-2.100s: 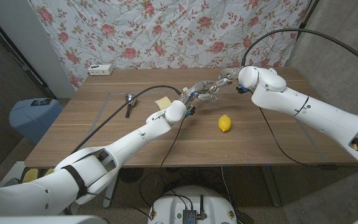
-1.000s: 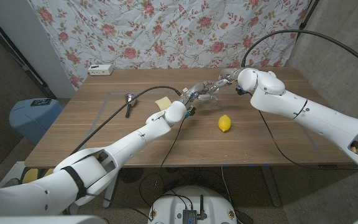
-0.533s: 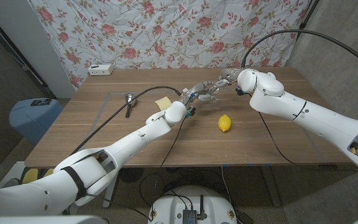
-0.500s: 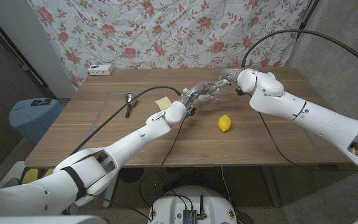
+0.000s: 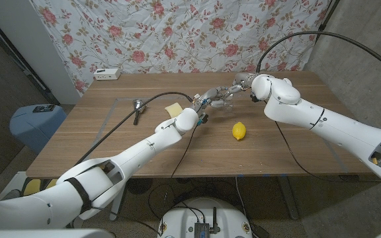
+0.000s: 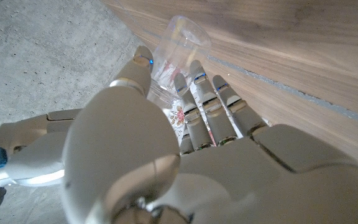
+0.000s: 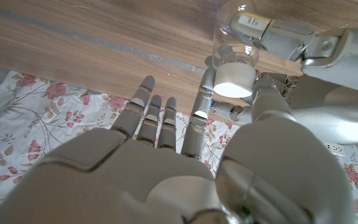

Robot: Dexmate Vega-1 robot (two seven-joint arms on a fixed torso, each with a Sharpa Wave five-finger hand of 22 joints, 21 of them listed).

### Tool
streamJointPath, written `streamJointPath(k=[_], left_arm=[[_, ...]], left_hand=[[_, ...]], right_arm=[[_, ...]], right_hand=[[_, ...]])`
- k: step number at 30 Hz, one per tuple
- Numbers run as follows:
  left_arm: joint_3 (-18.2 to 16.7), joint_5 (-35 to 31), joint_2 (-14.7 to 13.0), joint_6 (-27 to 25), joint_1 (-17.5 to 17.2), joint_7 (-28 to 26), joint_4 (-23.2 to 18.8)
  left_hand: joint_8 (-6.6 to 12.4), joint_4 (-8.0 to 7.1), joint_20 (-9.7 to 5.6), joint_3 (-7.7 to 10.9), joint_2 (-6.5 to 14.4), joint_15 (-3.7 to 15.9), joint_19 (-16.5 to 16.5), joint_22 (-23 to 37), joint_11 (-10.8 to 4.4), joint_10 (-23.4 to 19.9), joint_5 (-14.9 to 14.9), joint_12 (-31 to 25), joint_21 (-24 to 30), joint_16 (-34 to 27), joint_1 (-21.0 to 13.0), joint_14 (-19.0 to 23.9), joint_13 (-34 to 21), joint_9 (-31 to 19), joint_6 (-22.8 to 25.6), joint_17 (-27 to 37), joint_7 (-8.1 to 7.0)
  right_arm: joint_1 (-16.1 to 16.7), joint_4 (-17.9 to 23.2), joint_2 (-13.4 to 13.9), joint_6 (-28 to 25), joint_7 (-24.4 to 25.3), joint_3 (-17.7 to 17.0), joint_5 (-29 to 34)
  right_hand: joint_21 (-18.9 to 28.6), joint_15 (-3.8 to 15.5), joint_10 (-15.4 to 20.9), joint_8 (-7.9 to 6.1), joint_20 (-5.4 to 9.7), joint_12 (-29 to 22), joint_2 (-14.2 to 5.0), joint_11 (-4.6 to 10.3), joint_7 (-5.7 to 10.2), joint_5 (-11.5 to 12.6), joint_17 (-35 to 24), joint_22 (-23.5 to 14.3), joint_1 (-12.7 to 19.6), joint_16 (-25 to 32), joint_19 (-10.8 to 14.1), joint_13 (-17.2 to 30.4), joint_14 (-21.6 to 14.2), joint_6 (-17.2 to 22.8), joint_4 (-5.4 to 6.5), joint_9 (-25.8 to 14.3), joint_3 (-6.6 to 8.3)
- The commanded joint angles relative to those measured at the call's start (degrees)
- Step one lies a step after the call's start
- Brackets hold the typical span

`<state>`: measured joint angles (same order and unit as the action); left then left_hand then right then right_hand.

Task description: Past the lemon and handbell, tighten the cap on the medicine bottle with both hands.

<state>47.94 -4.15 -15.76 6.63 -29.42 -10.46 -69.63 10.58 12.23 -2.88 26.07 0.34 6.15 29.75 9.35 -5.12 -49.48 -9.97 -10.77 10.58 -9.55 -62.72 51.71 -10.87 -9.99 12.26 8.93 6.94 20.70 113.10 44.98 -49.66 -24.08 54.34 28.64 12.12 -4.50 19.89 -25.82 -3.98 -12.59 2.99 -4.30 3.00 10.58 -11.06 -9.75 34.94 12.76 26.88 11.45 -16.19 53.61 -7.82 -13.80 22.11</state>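
The medicine bottle (image 5: pixel 225 100) is clear with a white cap and is held off the table past the lemon (image 5: pixel 239 131). My left hand (image 5: pixel 208 100) grips its body; in the left wrist view the fingers (image 6: pixel 194 93) wrap around the clear bottle (image 6: pixel 180 45). My right hand (image 5: pixel 241 84) meets it from the other side. In the right wrist view the white cap (image 7: pixel 235 79) sits pinched between my right hand's (image 7: pixel 166 162) thumb and a finger, the other fingers spread. The left hand (image 7: pixel 303 38) holds the bottle's body. The handbell (image 5: pixel 137 106) lies at the left.
A yellow pad (image 5: pixel 174 108) lies near my left forearm. A white box (image 5: pixel 108 74) sits at the wooden table's (image 5: pixel 276 155) far left edge, under the floral cloth. A blue bin (image 5: pixel 35 125) stands on the floor beside the table. A black cable runs along my left arm.
My right wrist and forearm have edged slightly toward the left at the cap. The left hand, bottle, lemon and handbell have kept their places.
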Motion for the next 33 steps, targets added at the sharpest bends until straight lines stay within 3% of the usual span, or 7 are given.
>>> streamJointPath(k=[1, 20, 26, 33], left_arm=[[-0.1, 0.0, -0.2, -0.5, -0.4, -0.3, -0.5], [-0.1, -0.1, -0.3, -0.6, -0.7, -0.5, -1.0], [-0.1, -0.1, -0.3, -0.5, -0.7, -0.4, -1.0], [-0.1, 0.1, -0.2, 0.1, -0.6, -0.2, -0.5]], left_hand=[[0.12, -3.47, -0.24, 3.86, 0.7, 3.44, -0.1, 0.0, -2.85, -3.1, -0.2, -0.2, -0.1, -0.2, -0.2, 1.5, 0.0, -0.1, 0.1, 0.1, -0.48], [0.14, -3.46, -0.34, 4.10, 0.7, 3.40, -0.3, 0.0, -2.94, -2.9, -0.2, -0.2, -0.1, -0.3, 0.0, 1.8, 0.0, -0.1, 0.2, 0.2, -0.56], [0.16, -3.43, -0.36, 4.20, 0.7, 3.38, -0.3, 0.0, -3.02, -3.0, -0.2, -0.2, -0.1, -0.2, 0.0, 1.7, 0.0, -0.1, 0.2, 0.1, -0.59], [0.18, -3.45, -0.34, 4.29, 0.6, 3.28, -0.3, 0.0, -3.07, -2.9, -0.2, -0.2, -0.1, -0.2, 0.1, 1.7, 0.0, -0.1, 0.3, 0.1, -0.60]], right_arm=[[-0.4, 0.4, -0.2, -1.5, -0.8, 1.4, 2.2], [0.3, 0.7, -1.0, -3.6, -0.1, 1.7, 4.1], [0.3, 1.1, -1.0, -4.1, -0.2, 1.9, 4.3], [0.2, 1.7, -0.8, -5.0, -0.4, 2.1, 4.5]], right_hand=[[0.3, 0.16, 0.9, -0.74, 0.09, -0.1, 0.26, 0.30, 0.21, 0.0, -0.3, -0.2, -0.8, 0.5, 0.7, 0.1, -0.5, 1.8, 0.11, -0.1, -0.57], [0.1, 0.80, 3.0, -4.14, 0.48, -0.1, 0.81, 0.89, 0.67, 0.3, -0.5, -0.2, -2.4, 0.6, 1.7, 0.1, -1.8, 8.1, 0.50, -0.9, -1.89], [0.0, 0.85, 3.6, -4.09, 0.49, -0.1, 1.26, 0.86, 0.24, 0.3, -0.5, -0.2, -3.5, 0.6, 1.8, 0.1, -2.0, 8.1, 0.82, -0.6, -2.50], [-0.4, 0.36, 2.7, -2.58, 0.20, 0.7, 2.23, 0.41, -0.62, 0.6, -0.6, -0.3, -6.4, 0.2, 1.5, 0.1, -1.7, 4.8, 1.78, -0.1, -4.00]])
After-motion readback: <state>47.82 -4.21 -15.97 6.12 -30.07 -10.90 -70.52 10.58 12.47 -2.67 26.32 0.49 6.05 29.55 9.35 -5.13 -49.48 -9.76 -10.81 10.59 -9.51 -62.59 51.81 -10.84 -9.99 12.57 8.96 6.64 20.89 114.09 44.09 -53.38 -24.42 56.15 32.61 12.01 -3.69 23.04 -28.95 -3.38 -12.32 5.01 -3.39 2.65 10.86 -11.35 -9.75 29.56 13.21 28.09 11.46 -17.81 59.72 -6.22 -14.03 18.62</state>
